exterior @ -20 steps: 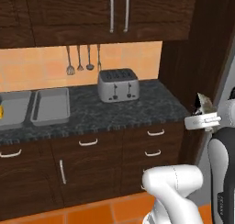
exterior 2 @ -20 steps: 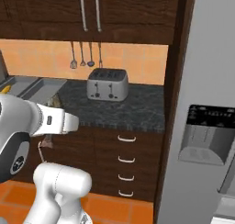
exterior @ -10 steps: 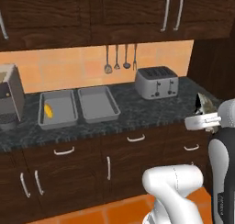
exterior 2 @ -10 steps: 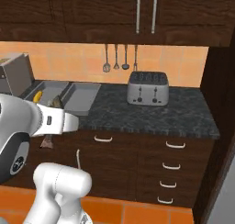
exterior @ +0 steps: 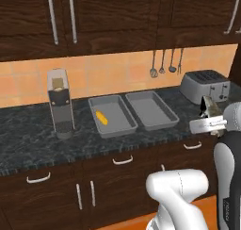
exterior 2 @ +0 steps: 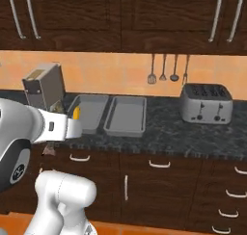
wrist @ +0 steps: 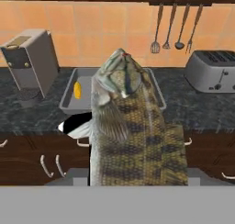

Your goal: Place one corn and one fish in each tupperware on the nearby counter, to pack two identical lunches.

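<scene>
My gripper (exterior: 207, 113) is at the right of the left base view, shut on a grey-brown fish (exterior: 205, 106) that stands head-up between its jaws. The hand view shows that fish (wrist: 133, 126) close up, hiding the fingertips. Two grey tupperware trays lie side by side on the black counter (exterior: 28, 139). The left tray (exterior: 115, 112) (exterior 2: 91, 109) (wrist: 87, 87) holds one yellow corn (exterior: 101, 118) (exterior 2: 76, 113) (wrist: 77, 90). The right tray (exterior: 150, 110) (exterior 2: 126, 114) looks empty, and the fish covers most of it in the hand view, leaving its rim (wrist: 158, 97).
A tall grey coffee machine (exterior: 61, 104) stands left of the trays. A silver toaster (exterior: 204, 86) sits to their right, under hanging utensils (exterior: 162, 64). Dark drawers with silver handles (exterior 2: 159, 164) run below the counter, and wall cabinets hang above.
The whole picture has shifted as the base drove. The trays have come to the middle of both base views and the coffee machine has come into view. The fish stays in my gripper.
</scene>
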Available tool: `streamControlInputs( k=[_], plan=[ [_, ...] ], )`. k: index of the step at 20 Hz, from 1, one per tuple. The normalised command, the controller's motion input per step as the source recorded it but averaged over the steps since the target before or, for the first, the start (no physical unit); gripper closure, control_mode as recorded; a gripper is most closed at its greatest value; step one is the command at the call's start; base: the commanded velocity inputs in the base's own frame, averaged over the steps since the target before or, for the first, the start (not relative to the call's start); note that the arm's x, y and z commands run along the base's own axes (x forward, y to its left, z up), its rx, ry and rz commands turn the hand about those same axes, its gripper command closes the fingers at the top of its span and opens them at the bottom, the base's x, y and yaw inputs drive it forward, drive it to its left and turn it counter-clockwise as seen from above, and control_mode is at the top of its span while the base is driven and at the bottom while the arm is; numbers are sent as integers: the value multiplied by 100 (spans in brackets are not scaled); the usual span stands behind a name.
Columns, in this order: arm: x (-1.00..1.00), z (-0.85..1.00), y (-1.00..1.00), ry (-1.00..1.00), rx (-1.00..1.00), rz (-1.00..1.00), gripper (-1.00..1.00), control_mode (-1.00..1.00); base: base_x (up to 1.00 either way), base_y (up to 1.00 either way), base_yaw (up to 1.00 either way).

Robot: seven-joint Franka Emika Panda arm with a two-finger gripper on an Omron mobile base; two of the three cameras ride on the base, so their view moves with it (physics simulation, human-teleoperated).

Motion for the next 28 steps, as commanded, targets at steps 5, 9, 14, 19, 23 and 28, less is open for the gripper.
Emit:
streamControlInputs(
  k=[5,9,14,19,23,28],
  plan=[
    [0,0,0,0,0,0,100,100,75,79,1],
    [0,0,0,0,0,0,100,100,44,27,3],
    [0,0,0,0,0,0,100,100,62,3,6],
    [0,0,0,0,0,0,100,100,48,0,9],
    [29,-32,5,4,0,4,100,-100,19,1,6],
    [88,-74,14,17,3,0,100,-100,0,0,0]
  ],
)
